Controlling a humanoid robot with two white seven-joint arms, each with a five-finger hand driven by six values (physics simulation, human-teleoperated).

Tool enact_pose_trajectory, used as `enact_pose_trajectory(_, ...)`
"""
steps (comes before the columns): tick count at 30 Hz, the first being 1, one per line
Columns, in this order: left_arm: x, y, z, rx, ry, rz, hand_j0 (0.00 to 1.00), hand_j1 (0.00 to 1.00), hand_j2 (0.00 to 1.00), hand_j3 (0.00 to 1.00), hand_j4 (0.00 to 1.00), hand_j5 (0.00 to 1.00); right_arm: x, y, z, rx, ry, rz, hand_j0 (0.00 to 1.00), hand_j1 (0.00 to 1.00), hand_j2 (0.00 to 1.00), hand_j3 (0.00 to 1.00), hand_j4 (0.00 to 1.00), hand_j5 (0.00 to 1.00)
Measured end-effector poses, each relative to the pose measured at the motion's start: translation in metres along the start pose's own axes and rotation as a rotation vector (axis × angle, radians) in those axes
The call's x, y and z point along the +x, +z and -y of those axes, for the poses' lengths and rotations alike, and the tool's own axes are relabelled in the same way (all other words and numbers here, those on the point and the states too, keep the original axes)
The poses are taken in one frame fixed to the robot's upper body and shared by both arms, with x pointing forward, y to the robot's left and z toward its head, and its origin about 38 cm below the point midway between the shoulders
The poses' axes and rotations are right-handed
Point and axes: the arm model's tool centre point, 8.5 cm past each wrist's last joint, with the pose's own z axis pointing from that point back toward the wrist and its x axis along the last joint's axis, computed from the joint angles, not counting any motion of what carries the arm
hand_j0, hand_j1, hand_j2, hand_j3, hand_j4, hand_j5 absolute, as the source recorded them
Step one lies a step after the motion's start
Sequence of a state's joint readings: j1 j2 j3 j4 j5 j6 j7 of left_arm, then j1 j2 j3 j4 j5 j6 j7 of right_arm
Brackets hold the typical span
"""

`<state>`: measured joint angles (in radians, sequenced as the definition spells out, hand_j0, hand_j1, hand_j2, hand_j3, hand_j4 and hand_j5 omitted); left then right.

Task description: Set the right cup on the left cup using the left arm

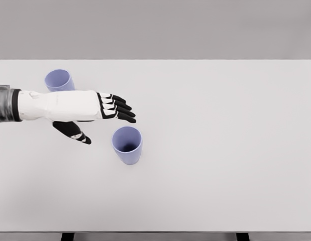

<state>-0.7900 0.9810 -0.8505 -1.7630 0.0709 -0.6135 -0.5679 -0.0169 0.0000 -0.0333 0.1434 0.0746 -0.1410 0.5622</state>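
Right now the left hand (95,113) reaches in from the left above the white bench (220,150), its black fingers (120,107) stretched out and loosely spread, thumb hanging apart below, gripping nothing. Just below the fingertips, the right cup (127,144) stands upright, not touched. The left cup (59,80), also upright, sits farther back, partly hidden behind the white forearm.
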Motion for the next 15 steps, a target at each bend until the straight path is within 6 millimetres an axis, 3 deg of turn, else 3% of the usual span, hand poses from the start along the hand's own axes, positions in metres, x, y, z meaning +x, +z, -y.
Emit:
enact_pose_trajectory(7, -0.007, -0.009, -0.006, 0.010, 0.000, 0.007, 1.00, 1.00, 1.00, 1.00, 1.00, 1.00, -0.002, 0.000, 0.000, 0.000, -0.004, -0.004, 1.00, 1.00, 1.00, 1.00, 1.00, 1.00)
enact_pose_trajectory(10, -0.017, -0.012, 0.004, -0.003, 0.027, -0.012, 1.00, 1.00, 1.00, 1.00, 1.00, 1.00, -0.002, 0.000, 0.000, 0.000, -0.005, -0.005, 1.00, 1.00, 1.00, 1.00, 1.00, 1.00)
enact_pose_trajectory(15, -0.016, -0.036, 0.024, -0.044, 0.033, 0.018, 1.00, 1.00, 1.00, 1.00, 1.00, 1.00, -0.002, 0.000, 0.000, 0.001, -0.006, -0.004, 1.00, 1.00, 1.00, 1.00, 1.00, 1.00)
